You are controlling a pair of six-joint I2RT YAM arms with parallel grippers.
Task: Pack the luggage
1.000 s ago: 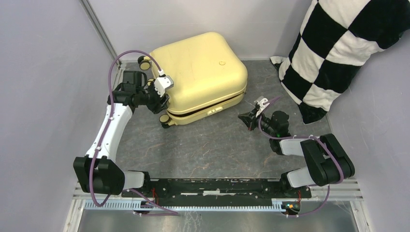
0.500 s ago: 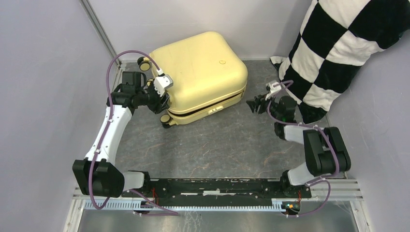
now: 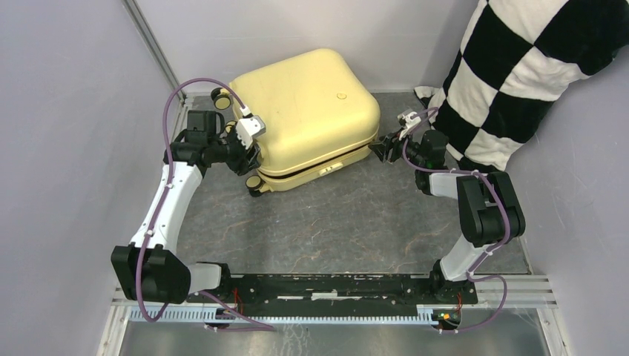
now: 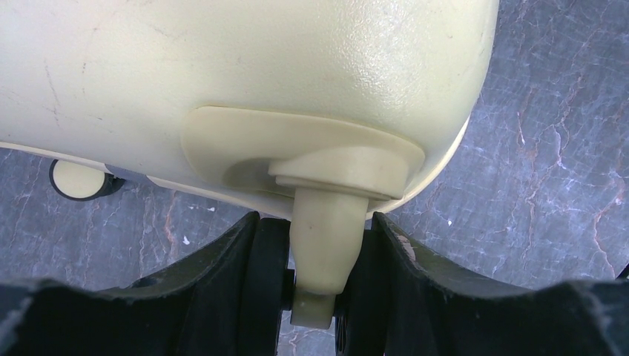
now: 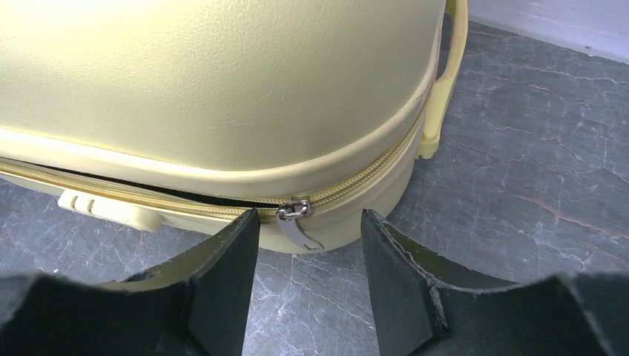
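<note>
The pale-yellow luggage (image 3: 308, 104) lies flat at the back of the table, its lid almost down with a dark gap along the front seam. My left gripper (image 3: 247, 154) is at its left corner, shut on a caster wheel; in the left wrist view the yellow caster stem (image 4: 326, 230) and its black wheels sit pinched between the fingers of that gripper (image 4: 319, 285). My right gripper (image 3: 380, 148) is open at the right front corner. The right wrist view shows the silver zipper pull (image 5: 297, 225) hanging just beyond the open gripper (image 5: 310, 248), untouched.
A black-and-white checkered pillow (image 3: 519, 74) leans in the back right corner, close behind the right arm. The luggage's yellow side handle (image 5: 443, 89) and a small yellow tab (image 5: 107, 208) on the front seam show in the right wrist view. Grey walls enclose left, back and right.
The right arm has swung from the open floor at front right up to the luggage's right front corner, and its jaws have opened. The left arm and the luggage have stayed still.
</note>
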